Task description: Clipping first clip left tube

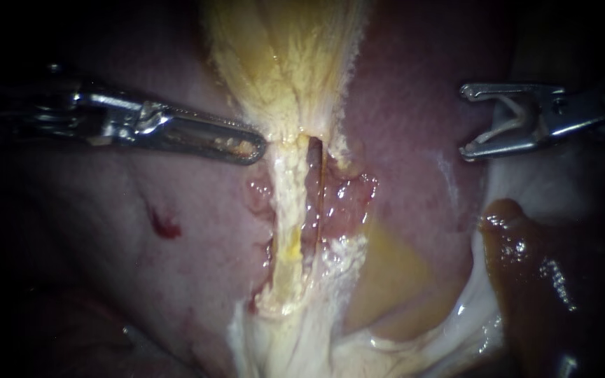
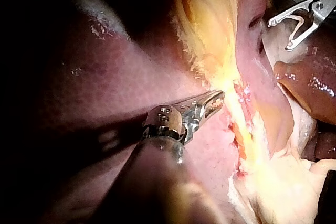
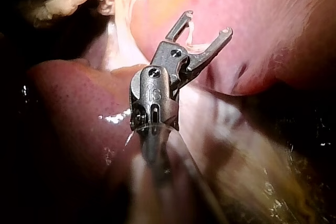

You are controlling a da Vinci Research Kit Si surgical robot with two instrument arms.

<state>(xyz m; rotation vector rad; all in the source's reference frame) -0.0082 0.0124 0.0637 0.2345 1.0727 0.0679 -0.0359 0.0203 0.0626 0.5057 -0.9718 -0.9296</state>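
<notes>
The left tube (image 1: 287, 210) is a pale, yellow-white strand in the middle of the endoscope view. It runs down from the narrow neck of the gallbladder (image 1: 288, 63) into white tissue below. A thinner, redder right tube (image 1: 325, 183) lies just beside it, with a dark slit between them. That makes two tubes, both bare along their visible length.

The left instrument (image 1: 250, 148) comes in from the left with its end effector clenched. The tip meets the edge of the gallbladder's neck just above the top of the left tube and to its left. Yellow flecks of tissue show in the closed end effector, so it appears to grip that edge. The left wrist view shows the same tip pressed into the yellow tissue.

The right instrument (image 1: 465, 120) is well apart from both tubes, over the pink liver (image 1: 106, 210) on the right and level with the tubes' upper ends. Its end effector is spread in a wide V and carries one open white clip (image 1: 500, 133), whose two legs lie against its two halves. In the right wrist view the V hangs in front of the tissue with nothing else inside it.

There are two instruments and one clip. A small red spot (image 1: 166, 224) marks the liver to the left of the tubes. A glossy dark brown lobe (image 1: 540, 280) sits below the right instrument.
</notes>
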